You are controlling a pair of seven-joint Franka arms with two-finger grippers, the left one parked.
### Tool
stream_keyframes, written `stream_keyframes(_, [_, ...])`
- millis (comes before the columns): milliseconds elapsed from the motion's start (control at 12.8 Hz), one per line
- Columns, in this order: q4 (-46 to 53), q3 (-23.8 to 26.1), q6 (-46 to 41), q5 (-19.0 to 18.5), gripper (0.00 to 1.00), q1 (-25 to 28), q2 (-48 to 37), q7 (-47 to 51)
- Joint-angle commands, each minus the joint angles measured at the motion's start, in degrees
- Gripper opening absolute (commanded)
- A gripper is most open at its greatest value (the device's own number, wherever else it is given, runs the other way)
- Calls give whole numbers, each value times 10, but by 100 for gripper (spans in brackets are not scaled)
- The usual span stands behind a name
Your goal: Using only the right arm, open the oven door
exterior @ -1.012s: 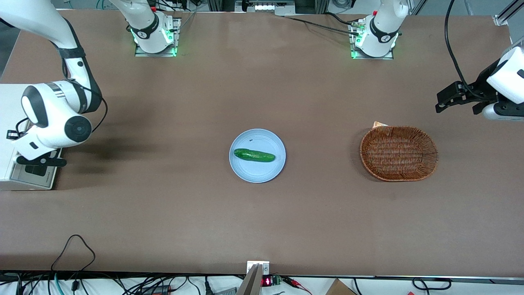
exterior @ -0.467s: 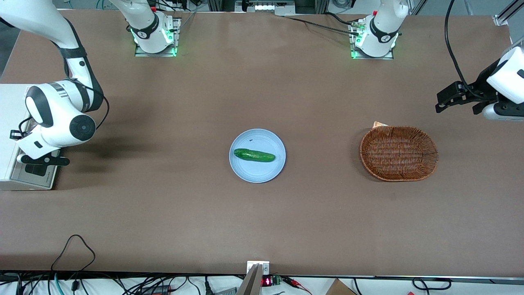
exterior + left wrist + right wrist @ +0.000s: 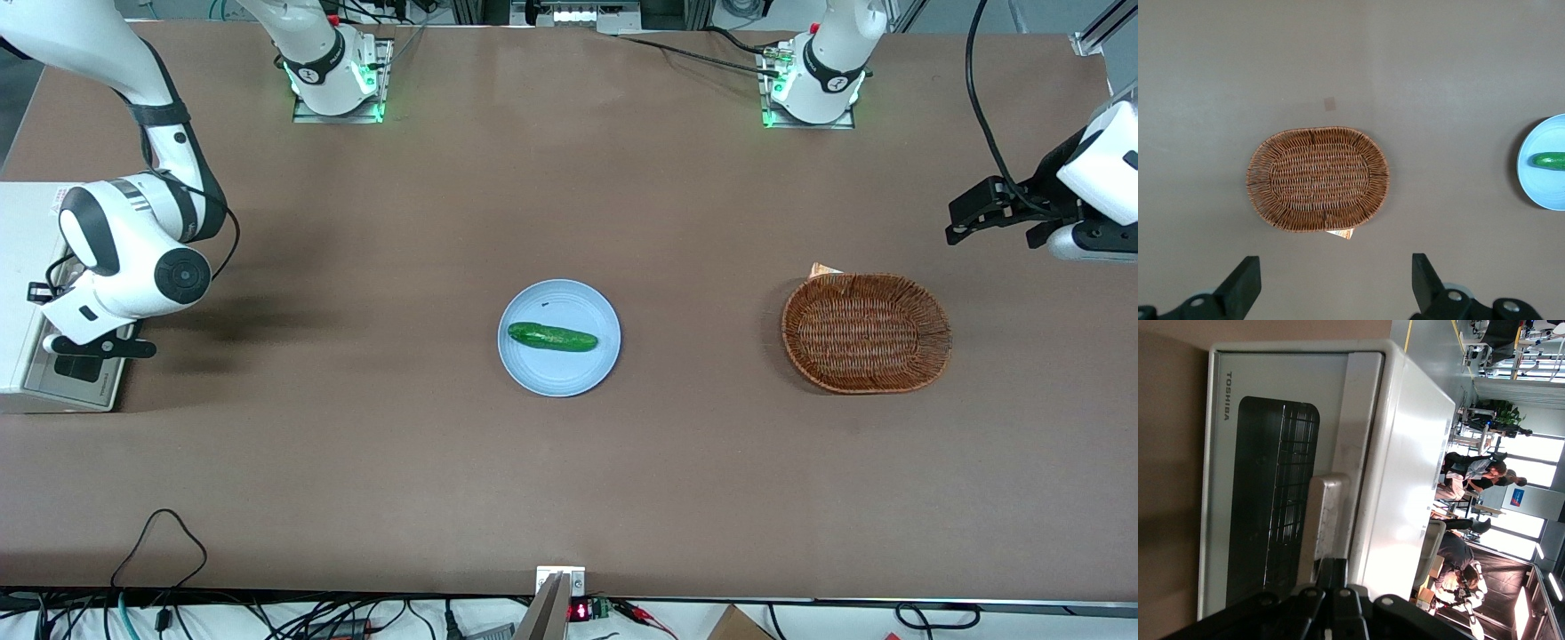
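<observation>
The white toaster oven [image 3: 20,240] stands at the working arm's end of the table. Its oven door [image 3: 64,388], grey-framed with a dark window, faces the middle of the table. In the right wrist view the door [image 3: 1265,493] lies flush with the oven body [image 3: 1405,453], and its silver bar handle [image 3: 1323,513] runs along the door's upper edge. My right gripper [image 3: 96,347] hangs in front of the door. In the right wrist view the gripper [image 3: 1338,568] has its black fingers pressed together, their tips at one end of the handle bar.
A light blue plate [image 3: 558,378] with a green cucumber [image 3: 551,337] lies mid-table. A brown wicker basket [image 3: 866,332] lies toward the parked arm's end and also shows in the left wrist view [image 3: 1318,179]. Cables hang over the table's near edge.
My right arm's wrist and gripper have shifted slightly away from the oven body toward the table's middle. The door looks unchanged.
</observation>
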Motion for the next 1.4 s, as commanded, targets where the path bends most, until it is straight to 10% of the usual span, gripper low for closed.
stream_keyframes(0, [-15,6,14,-5,2,-10,-9,11])
stream_keyframes(1323, [-8,12,68,171,2,5,18,-19])
